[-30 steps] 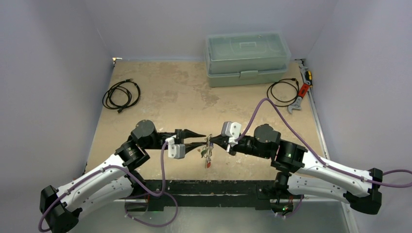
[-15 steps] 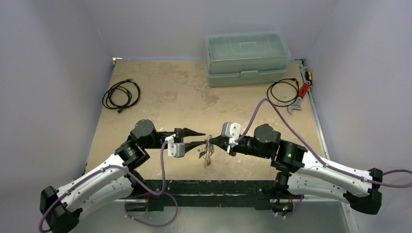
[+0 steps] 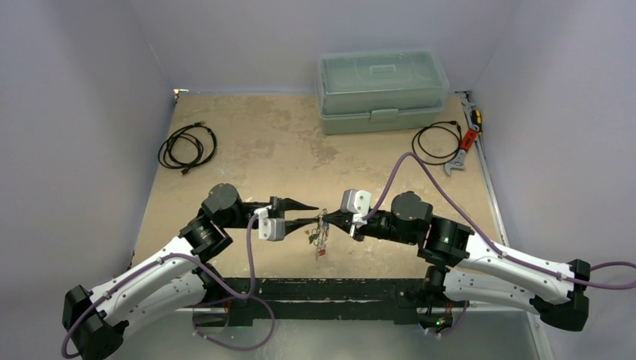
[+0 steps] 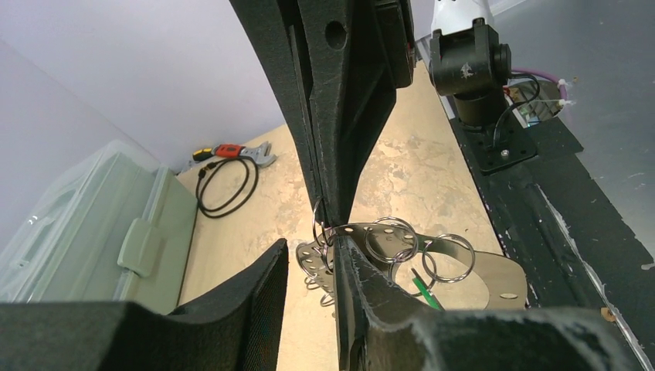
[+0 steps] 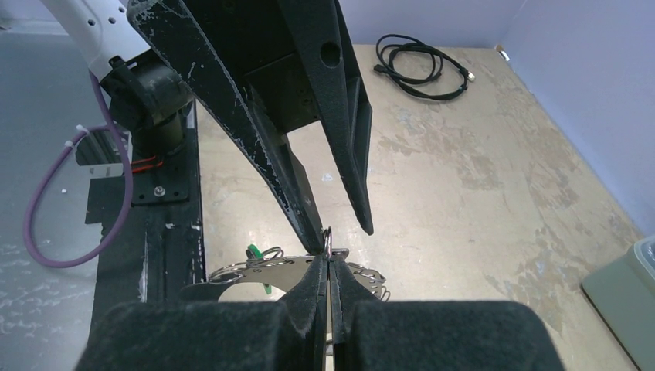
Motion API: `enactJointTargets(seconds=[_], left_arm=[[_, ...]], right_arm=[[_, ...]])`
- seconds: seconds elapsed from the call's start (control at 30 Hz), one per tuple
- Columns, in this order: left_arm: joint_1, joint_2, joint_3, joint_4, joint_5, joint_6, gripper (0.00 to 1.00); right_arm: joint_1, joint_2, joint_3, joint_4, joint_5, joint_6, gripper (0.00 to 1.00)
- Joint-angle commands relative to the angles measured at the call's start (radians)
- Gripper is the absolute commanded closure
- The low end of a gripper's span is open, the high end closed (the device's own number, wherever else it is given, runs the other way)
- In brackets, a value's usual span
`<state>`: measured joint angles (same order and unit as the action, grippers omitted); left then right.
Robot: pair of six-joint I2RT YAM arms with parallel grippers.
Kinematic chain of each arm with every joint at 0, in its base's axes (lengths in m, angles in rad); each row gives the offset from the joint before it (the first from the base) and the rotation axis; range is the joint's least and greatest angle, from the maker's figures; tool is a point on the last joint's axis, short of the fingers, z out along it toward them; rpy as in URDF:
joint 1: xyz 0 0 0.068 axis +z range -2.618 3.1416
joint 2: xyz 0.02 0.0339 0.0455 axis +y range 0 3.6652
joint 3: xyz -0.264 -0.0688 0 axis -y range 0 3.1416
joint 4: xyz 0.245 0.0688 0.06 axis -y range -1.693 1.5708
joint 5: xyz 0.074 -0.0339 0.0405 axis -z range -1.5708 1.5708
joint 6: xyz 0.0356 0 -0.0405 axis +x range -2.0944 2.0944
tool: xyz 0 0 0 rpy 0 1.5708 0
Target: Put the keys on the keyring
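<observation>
my right jaws clench the keyring by its thin rim: stiff, slick wire, probably swivels. left jaws gape at nine o'clock; light keys dangle.

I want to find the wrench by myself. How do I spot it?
Start at the big clear plastic box at the table's far edge. Look right of it, past the small coiled black cable, to the wall. The wrench lies there, the only thing with a red handle.
</observation>
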<state>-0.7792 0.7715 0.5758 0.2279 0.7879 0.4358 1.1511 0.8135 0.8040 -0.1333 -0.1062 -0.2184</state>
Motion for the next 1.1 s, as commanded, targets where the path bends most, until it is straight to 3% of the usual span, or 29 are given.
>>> enactJointTargets(seconds=[0.0, 0.5, 0.67, 0.9, 1.07], left_arm=[[0.007, 0.007, 0.021, 0.049, 0.044, -0.016, 0.72], [0.009, 0.062, 0.045, 0.021, 0.121, -0.037, 0.76], [0.012, 0.069, 0.048, 0.021, 0.131, -0.037, 0.83], [0.016, 0.071, 0.05, 0.017, 0.115, -0.035, 1.0], [0.016, 0.073, 0.059, -0.002, 0.118, -0.014, 1.0]], right_arm=[[0.004, -0.002, 0.053, 0.087, -0.024, -0.009, 1.0], [0.004, 0.0, 0.044, 0.113, -0.042, -0.013, 1.0], [0.004, 0.014, 0.044, 0.118, -0.049, -0.016, 1.0], [0.004, 0.017, 0.041, 0.119, -0.051, -0.017, 1.0], [0.004, 0.008, 0.03, 0.12, -0.046, -0.018, 1.0]])
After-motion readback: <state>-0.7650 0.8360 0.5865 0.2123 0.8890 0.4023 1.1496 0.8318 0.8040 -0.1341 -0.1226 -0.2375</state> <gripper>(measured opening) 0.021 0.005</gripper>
